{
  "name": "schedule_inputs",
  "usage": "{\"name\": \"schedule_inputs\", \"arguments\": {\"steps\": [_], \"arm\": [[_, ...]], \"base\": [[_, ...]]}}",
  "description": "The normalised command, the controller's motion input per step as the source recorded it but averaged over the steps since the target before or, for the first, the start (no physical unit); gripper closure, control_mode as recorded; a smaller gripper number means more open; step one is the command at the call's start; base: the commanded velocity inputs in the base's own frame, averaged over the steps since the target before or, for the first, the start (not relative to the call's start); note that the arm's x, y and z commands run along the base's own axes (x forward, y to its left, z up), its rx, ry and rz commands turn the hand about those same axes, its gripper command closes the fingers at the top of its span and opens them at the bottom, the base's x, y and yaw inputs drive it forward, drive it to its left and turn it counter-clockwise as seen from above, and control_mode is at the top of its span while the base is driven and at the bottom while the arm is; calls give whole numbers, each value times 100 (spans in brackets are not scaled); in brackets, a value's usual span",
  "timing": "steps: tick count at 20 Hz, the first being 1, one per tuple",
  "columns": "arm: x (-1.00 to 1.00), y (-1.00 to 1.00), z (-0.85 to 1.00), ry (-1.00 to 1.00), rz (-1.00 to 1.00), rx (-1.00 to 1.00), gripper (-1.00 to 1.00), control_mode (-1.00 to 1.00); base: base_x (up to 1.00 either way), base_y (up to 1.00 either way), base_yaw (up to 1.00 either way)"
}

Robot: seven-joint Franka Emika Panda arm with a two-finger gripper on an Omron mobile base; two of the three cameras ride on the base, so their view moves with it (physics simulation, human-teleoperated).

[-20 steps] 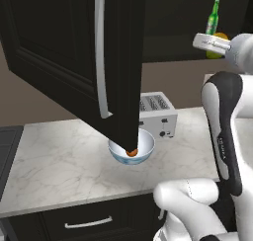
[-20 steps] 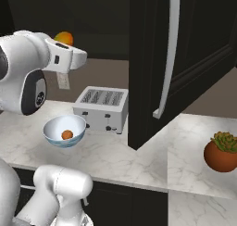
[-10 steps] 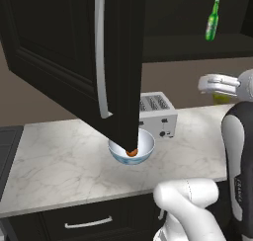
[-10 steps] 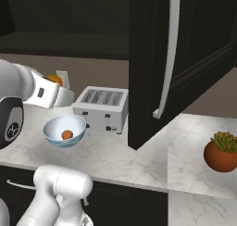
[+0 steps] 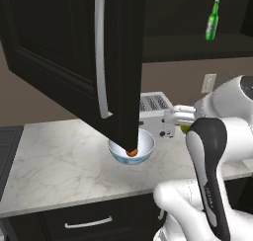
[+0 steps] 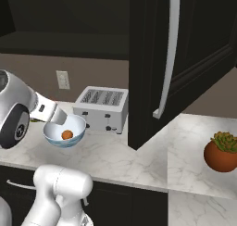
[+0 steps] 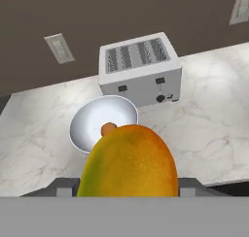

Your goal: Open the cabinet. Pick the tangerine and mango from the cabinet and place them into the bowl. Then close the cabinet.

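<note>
Mango (image 7: 129, 163), smooth yellow-orange oval, clamped between the fingers near the glossy round bowl (image 7: 85, 129).

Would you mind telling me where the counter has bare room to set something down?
Bare marble lies left of the bowl toward the counter edge, and between the open cabinet door and potted plant. Bowl, toaster and gripper with mango crowd together.

Glossy white shells, rounded and bulbous, joined by dark charcoal bands at the joints. Carries faint pale lettering down one dark link and a small round grey cap on the dark joint face. Ends in a boxy white claw (image 5: 170, 122) with small black marks.
</note>
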Motion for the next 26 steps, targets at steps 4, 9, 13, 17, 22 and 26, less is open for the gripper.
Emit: {"name": "schedule_inputs", "arguments": {"steps": [4,9,13,17,22,26], "arm": [[86,59,-100,28,5,0,100,-100],[100,30,-79,21,1,0,100,-100],[97,1,-51,8,0,-1,100,-100],[95,8,-44,1,0,-1,100,-100],[100,38,-41,4,0,0,100,-100],[90,30,-38,2,0,0,100,-100]], "base": [[0,0,0],[0,0,0],[0,0,0],[0,0,0],[0,0,0],[0,0,0]]}}
